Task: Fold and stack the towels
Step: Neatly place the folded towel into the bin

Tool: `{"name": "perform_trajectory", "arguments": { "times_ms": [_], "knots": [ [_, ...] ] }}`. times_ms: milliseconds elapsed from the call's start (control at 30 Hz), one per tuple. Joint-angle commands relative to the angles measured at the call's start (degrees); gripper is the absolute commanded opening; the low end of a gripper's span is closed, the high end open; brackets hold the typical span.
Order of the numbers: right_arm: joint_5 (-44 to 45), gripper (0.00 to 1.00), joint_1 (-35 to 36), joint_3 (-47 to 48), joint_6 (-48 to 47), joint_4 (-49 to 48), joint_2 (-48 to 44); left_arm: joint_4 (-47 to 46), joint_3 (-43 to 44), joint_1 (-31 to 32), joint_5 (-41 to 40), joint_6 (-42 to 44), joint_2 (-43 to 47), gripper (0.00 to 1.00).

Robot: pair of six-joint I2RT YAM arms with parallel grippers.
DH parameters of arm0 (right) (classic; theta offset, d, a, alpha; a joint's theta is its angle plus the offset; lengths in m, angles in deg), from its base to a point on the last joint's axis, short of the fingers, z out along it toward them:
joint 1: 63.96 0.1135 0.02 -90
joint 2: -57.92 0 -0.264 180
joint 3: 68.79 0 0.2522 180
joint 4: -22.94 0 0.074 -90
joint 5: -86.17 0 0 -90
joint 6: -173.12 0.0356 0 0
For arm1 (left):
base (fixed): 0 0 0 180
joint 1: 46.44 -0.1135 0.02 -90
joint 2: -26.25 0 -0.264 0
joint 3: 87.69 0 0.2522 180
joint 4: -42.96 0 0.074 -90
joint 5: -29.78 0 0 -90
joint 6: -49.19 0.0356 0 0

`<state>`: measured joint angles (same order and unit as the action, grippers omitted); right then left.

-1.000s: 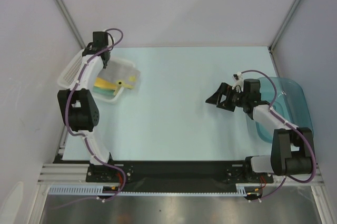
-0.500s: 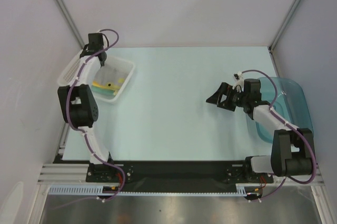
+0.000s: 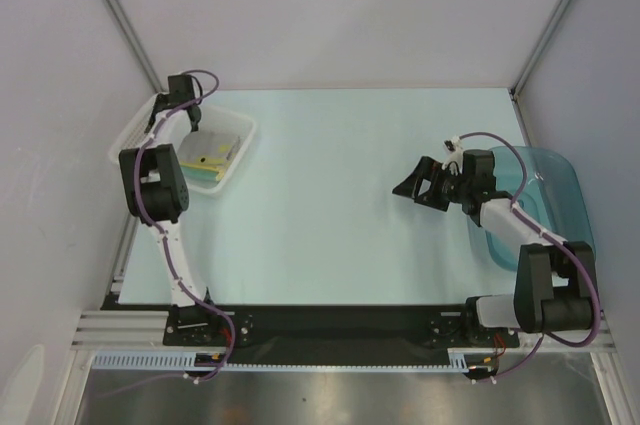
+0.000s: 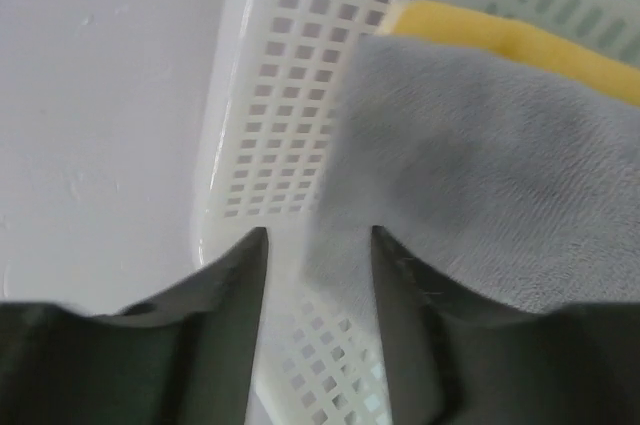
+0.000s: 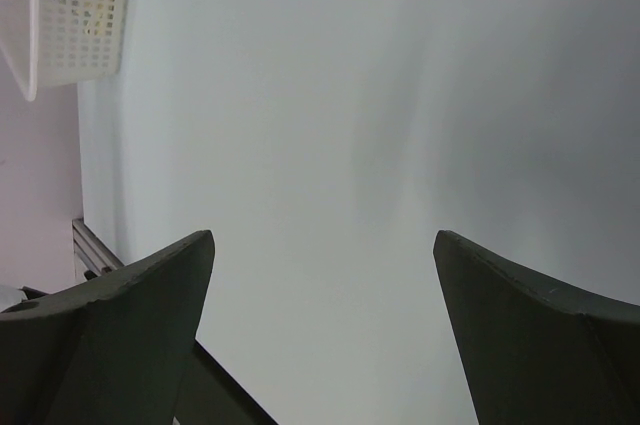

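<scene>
The towels (image 3: 207, 162) lie bunched in the white mesh basket (image 3: 238, 148) at the table's back left, showing yellow and green from above. In the left wrist view a grey-green towel (image 4: 480, 165) with a yellow edge rests against the basket's mesh wall (image 4: 275, 95). My left gripper (image 3: 192, 115) hangs over the basket's far corner. Its jaws (image 4: 318, 245) stand a little apart, and the towel's lower corner lies between the tips without being pinched. My right gripper (image 3: 412, 185) hovers wide open over the bare table right of centre, with nothing between its fingers (image 5: 322, 237).
A blue translucent tub (image 3: 552, 190) sits at the right edge beside the right arm. The enclosure's walls stand close behind and left of the basket. In the right wrist view the basket (image 5: 75, 10) shows far off at the upper left.
The left gripper's jaws have parted from shut. The grey towel, hanging over the basket's right rim a second ago, has settled back inside. The right arm has not moved.
</scene>
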<state>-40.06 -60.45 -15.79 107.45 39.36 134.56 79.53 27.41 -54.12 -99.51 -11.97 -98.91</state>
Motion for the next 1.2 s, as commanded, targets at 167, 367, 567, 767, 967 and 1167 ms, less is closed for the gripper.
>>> {"name": "perform_trajectory", "arguments": {
  "times_ms": [167,367,567,767,967,1167],
  "knots": [
    [2.39,1.0,0.27,1.18,-2.19,0.33,-0.61,2.14,7.55,0.56,-2.39,-8.09,2.02,1.0],
    [5.28,1.0,1.32,3.73,-2.54,3.14,-1.23,11.89,8.35,4.85,7.27,-18.2,7.47,1.0],
    [10.9,1.0,3.52,12.78,-3.33,11.48,-4.56,15.0,0.47,14.86,24.5,-25.75,16.25,1.0],
    [17.84,1.0,4.4,14.62,1.95,14.73,-13.0,8.42,-13.67,27.69,36.82,-32.52,28.8,1.0],
    [18.91,1.0,4.66,17.53,2.9,21.24,-20.3,-0.9,-27.04,40.09,41.31,-36.14,42.09,1.0],
    [19.0,1.0,4.75,17.36,3.88,23.71,-26.27,-5.31,-34.0,41.08,49.73,-37.45,55.19,1.0]
  ]
}}
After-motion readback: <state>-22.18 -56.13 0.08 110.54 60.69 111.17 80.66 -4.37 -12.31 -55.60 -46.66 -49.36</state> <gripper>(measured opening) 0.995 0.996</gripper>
